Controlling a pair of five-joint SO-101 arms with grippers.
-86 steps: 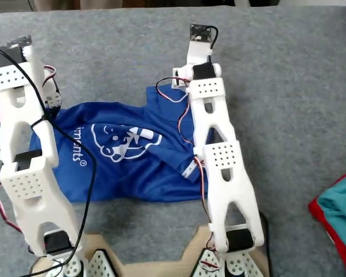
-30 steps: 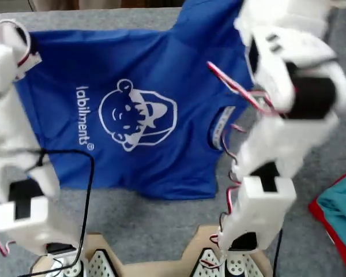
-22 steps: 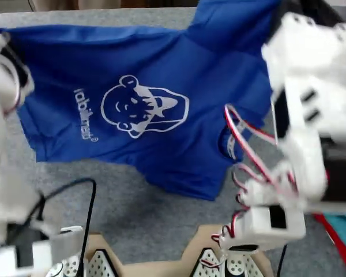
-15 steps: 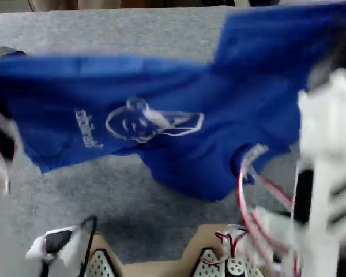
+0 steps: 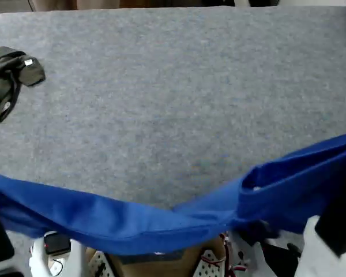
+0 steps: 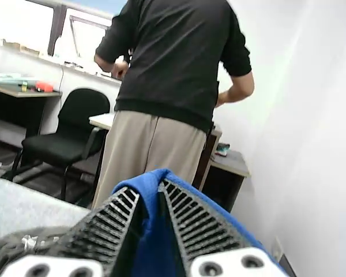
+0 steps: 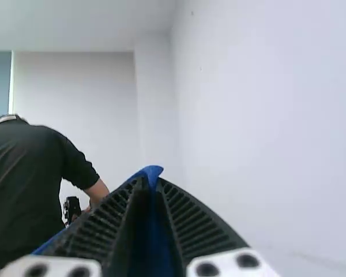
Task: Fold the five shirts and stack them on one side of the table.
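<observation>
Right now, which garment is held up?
The bright blue fabric shirt, clamped by left end effector and right end effector; the dark crumpled garment lies untouched.

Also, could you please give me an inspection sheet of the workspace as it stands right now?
Surface: grey felt-like table.
Job's things: blue shirt stretched in the air along the near edge, held at both ends.
Clutter: dark crumpled cloth at the table's left edge.
Grippers: left gripper shut on the blue shirt; right gripper shut on it too.
Cables: thin red and white wires by the arm bases.
Surroundings: black chair; white wall.
</observation>
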